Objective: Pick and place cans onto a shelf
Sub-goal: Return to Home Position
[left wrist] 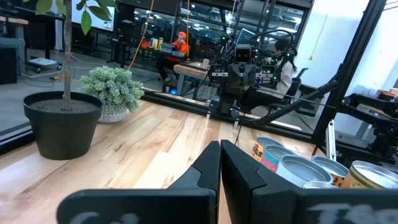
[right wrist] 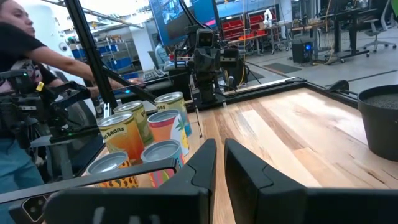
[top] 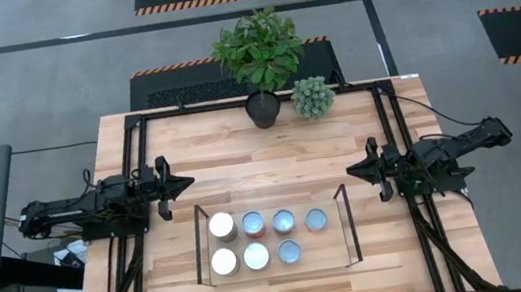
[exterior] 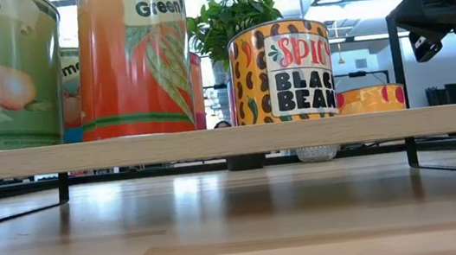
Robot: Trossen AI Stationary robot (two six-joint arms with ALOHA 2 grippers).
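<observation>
Several cans stand upright in two rows on the low light-wood shelf point(top: 277, 269), whose short ends have thin dark wire frames point(top: 198, 245). The cans' tops are white point(top: 222, 225) and blue-silver point(top: 316, 220). In the low view the shelf board point(exterior: 230, 140) carries an orange can point(exterior: 132, 56) and a black-beans can point(exterior: 293, 69). My left gripper point(top: 188, 184) is shut and empty, left of the shelf and beyond its far left corner; it also shows in its wrist view point(left wrist: 220, 163). My right gripper point(top: 352, 169) is slightly open and empty beyond the shelf's far right corner; it also shows in its wrist view point(right wrist: 220, 163).
A dark plant pot point(top: 263, 107) with a leafy plant and a small pale-green plant point(top: 313, 97) stand at the table's far edge. Black frame rails point(top: 384, 130) run along both sides of the table. A person point(right wrist: 18, 56) stands beyond the table's left side.
</observation>
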